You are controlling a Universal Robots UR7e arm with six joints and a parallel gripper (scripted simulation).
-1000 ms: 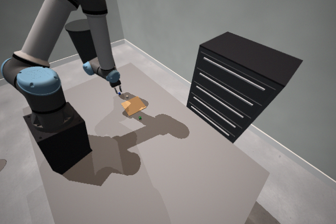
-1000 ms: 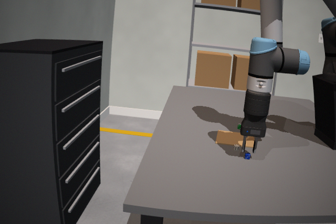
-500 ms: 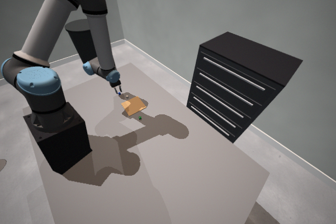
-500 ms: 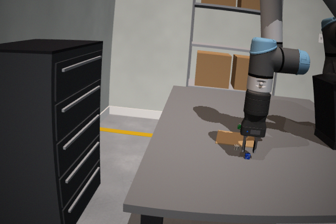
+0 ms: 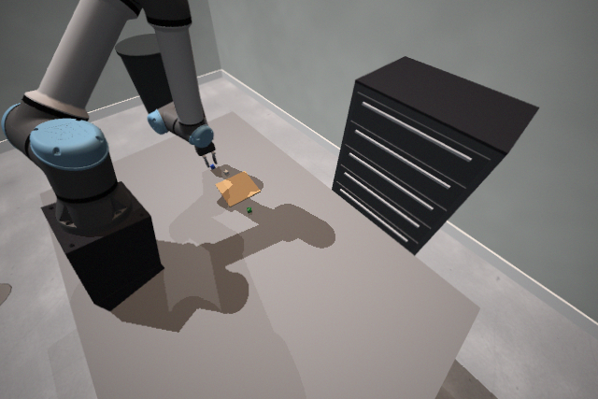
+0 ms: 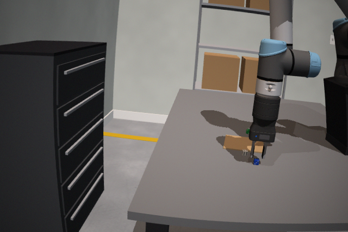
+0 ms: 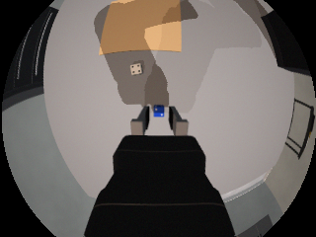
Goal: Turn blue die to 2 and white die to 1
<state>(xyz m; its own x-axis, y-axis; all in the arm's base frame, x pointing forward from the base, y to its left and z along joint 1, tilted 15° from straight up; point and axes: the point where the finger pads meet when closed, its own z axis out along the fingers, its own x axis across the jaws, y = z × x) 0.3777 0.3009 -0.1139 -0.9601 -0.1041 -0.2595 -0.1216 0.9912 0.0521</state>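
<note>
My gripper point(image 5: 211, 163) point(image 6: 258, 157) point(image 7: 159, 113) points down and is partly open, with nothing held. The blue die point(image 5: 212, 166) point(image 6: 256, 161) point(image 7: 158, 111) is on the table off the mat; in the wrist view it shows between the fingertips, with gaps at both sides. Its top number is too small to tell. The white die point(image 5: 225, 171) point(image 6: 244, 152) point(image 7: 135, 68) lies on the table between the blue die and the mat, 4 on top. The orange mat point(image 5: 238, 189) point(image 6: 236, 143) point(image 7: 133, 30) lies flat. The green die point(image 5: 249, 209) point(image 6: 247, 131) lies beyond the mat; its number is unclear.
The robot's black base block point(image 5: 121, 259) stands on the table point(image 5: 337, 307) point(image 6: 213, 190). A dark drawer cabinet point(image 5: 401, 143) point(image 6: 30, 111) stands beside the table. Arm shadows fall across the mat and the white die.
</note>
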